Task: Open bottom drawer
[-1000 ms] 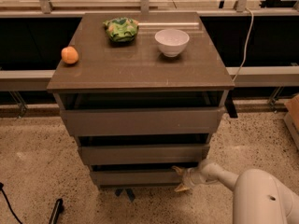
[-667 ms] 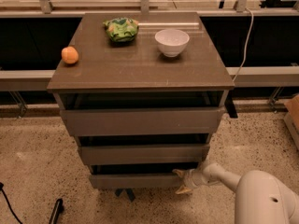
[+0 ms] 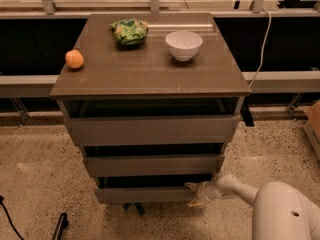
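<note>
One camera looked steeply down from nearby at the front of the cabinet (image 3: 150,76); the gripper (image 3: 195,194) sat low right, beside the bottom drawer (image 3: 145,194).

The cabinet top (image 3: 150,71) was dull brown, and the bottom drawer (image 3: 145,194) grey-brown with a dark gap above it. On top lay an orange (image 3: 74,59), a bag (image 3: 129,31) mottled green and yellow, and a white bowl (image 3: 184,45). The gripper (image 3: 192,194), pale tan, was at the bottom drawer's right end, on a white arm (image 3: 280,211). The floor (image 3: 40,174) was beige, speckled dark.
</note>
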